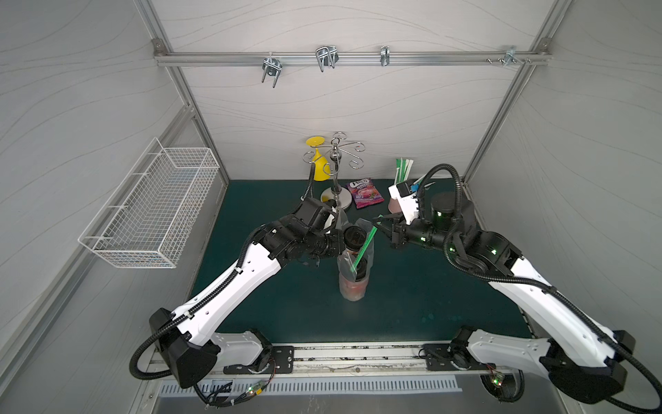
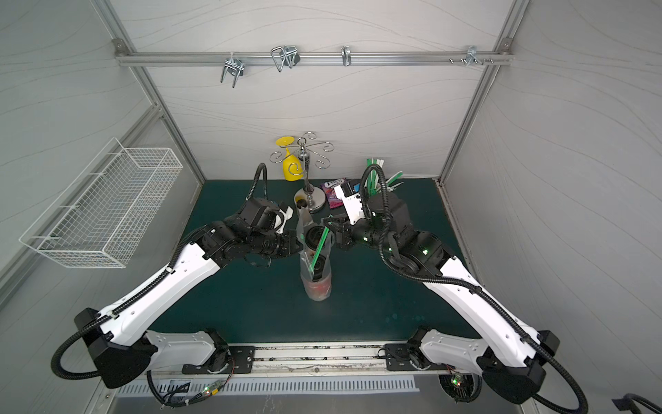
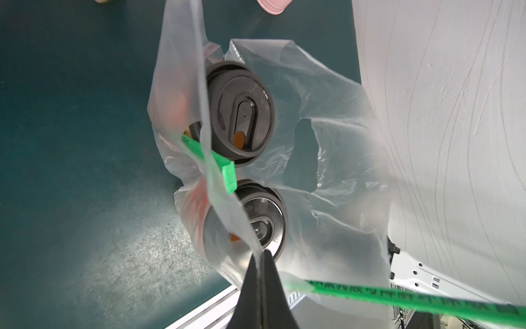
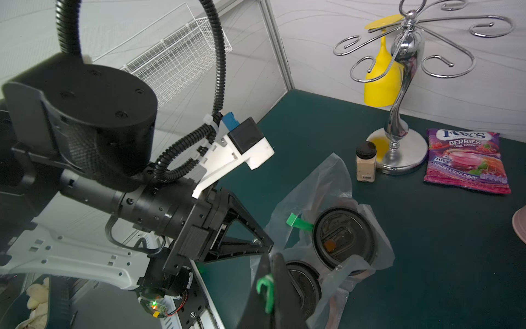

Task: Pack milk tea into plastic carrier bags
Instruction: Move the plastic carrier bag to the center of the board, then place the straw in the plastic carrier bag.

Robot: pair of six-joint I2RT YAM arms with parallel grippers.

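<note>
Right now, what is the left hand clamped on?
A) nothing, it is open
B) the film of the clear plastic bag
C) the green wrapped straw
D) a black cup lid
B: in the left wrist view the left hand is shut, with a strip of the clear plastic bag pinched between its fingers and drawn taut.

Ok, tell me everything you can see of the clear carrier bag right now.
The clear carrier bag is thin, crinkly, see-through film with an oval handle hole. It stands upright on the green mat, mouth open upward. Inside are two black-lidded milk tea cups side by side and a green wrapped straw. The left gripper is shut on one top flap, which looks taut; the flap with the hole sags outward.
</note>
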